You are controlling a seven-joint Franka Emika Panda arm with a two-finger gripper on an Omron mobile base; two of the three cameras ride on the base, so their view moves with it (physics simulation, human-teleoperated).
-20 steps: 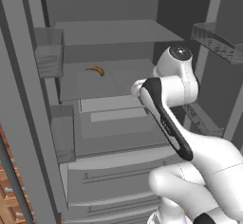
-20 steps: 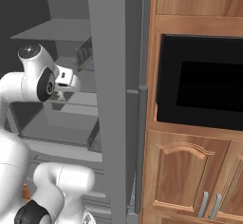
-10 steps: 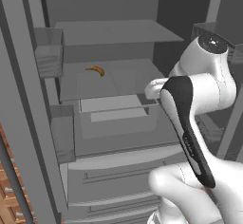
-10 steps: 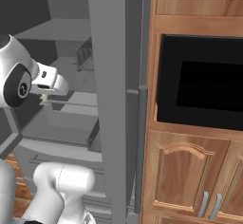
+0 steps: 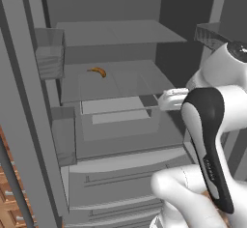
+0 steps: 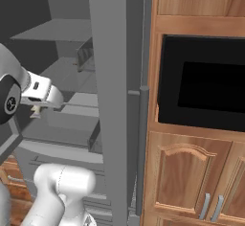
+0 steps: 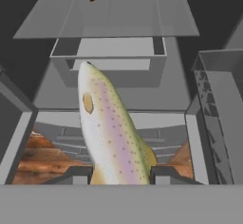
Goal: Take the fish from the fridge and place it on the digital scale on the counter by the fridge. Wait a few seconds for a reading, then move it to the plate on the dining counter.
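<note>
Gripper [image 7: 121, 173] pinching the fish [image 7: 111, 128] by its middle, held in the air before the open fridge [image 5: 120, 121]; an orange-brown item [image 5: 98, 71] lies on a fridge shelf.

My white jointed arm [image 5: 212, 140] rises on the right, elbow bent, its dark-banded forearm climbing to a wrist that turns left. My two-finger gripper [image 7: 121, 173] points far into the scene, its jaws closed firmly against both flanks of the pale speckled fish [image 7: 111, 133], one dark fingertip [image 7: 76, 173] pressing each side.
</note>
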